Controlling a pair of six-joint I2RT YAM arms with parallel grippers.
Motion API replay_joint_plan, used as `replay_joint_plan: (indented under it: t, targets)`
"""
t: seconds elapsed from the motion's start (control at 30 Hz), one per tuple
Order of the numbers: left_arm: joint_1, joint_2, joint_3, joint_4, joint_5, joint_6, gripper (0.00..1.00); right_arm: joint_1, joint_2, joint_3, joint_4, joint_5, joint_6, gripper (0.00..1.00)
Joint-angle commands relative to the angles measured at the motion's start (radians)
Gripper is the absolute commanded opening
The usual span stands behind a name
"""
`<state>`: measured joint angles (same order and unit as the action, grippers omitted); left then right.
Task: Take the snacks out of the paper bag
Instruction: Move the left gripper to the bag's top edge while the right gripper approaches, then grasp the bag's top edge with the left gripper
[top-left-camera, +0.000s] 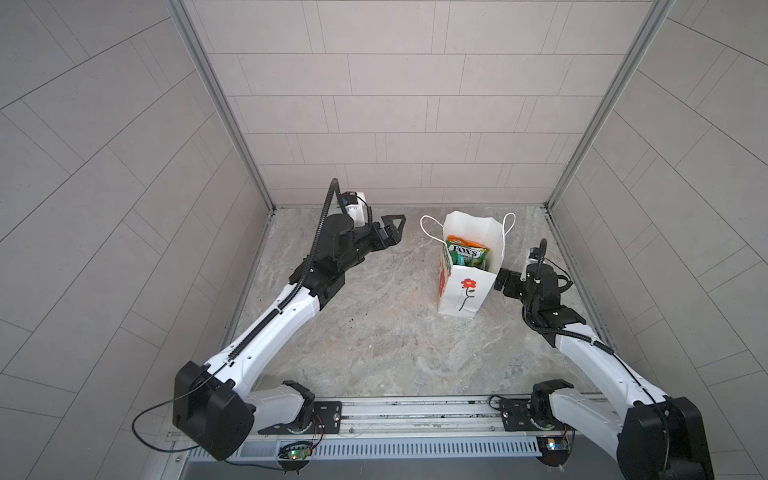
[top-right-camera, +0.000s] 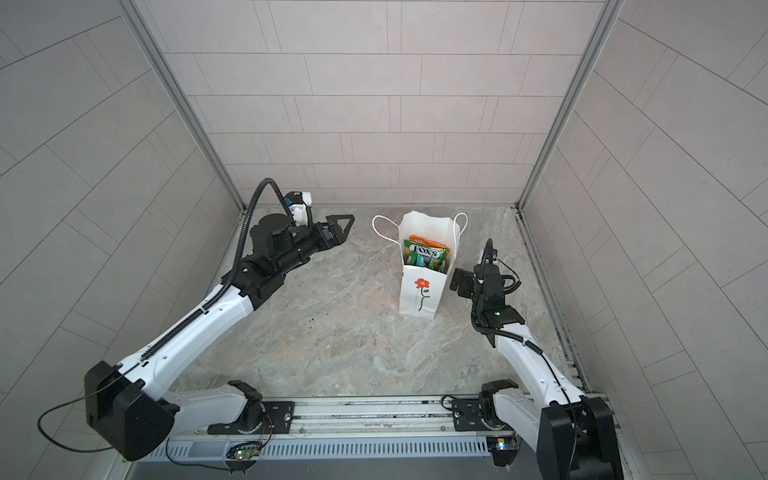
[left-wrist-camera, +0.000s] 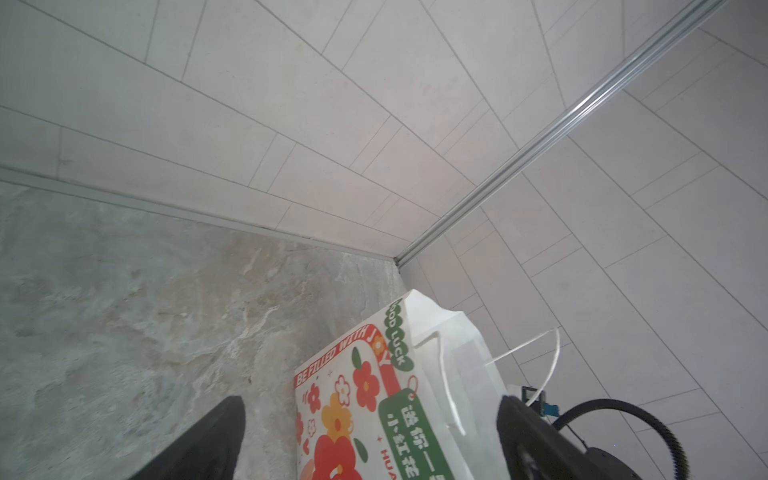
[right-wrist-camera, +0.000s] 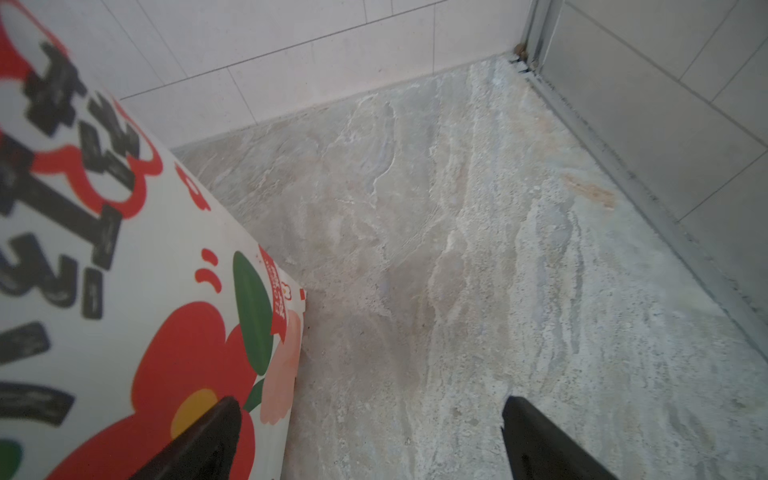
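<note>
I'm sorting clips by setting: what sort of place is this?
Probably a robot test cell: tile-look wall panels in aluminium posts, a marble-look tabletop, and a left arm and right arm mounted on a rail.

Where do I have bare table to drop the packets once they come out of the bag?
The widest bare table lies in front of the paper bag, reaching down to the base rail. A smaller gap sits between the open left gripper and the bag. It is crowded on the bag's right side, where the open right gripper sits close.
</note>
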<state>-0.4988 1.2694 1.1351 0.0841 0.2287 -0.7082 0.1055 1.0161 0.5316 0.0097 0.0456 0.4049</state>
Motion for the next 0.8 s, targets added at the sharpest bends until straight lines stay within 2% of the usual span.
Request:
replay_joint_plan:
  t: [0.0,0.17,0.47,0.63,0.77]
  targets:
    - [-0.035,0.067,0.065,0.065,0.025,-0.046,1.0,0.001,0.015,0.0,-0.002,-0.095,0.008,0.99]
    - [-0.081,0.149,0.12,0.075,0.0,-0.093,0.95,0.002,0.035,0.002,-0.008,-0.092,0.002,0.99]
    - [-0.109,0.255,0.195,0.116,0.033,-0.137,0.79,0.001,0.065,0.003,0.007,-0.113,0.007,1.0]
    - [-0.11,0.297,0.224,0.116,0.05,-0.164,0.6,0.002,0.061,-0.003,0.009,-0.112,0.007,0.99]
    - [-0.111,0.326,0.241,0.131,0.075,-0.192,0.5,0.002,0.06,-0.003,0.009,-0.109,0.005,0.99]
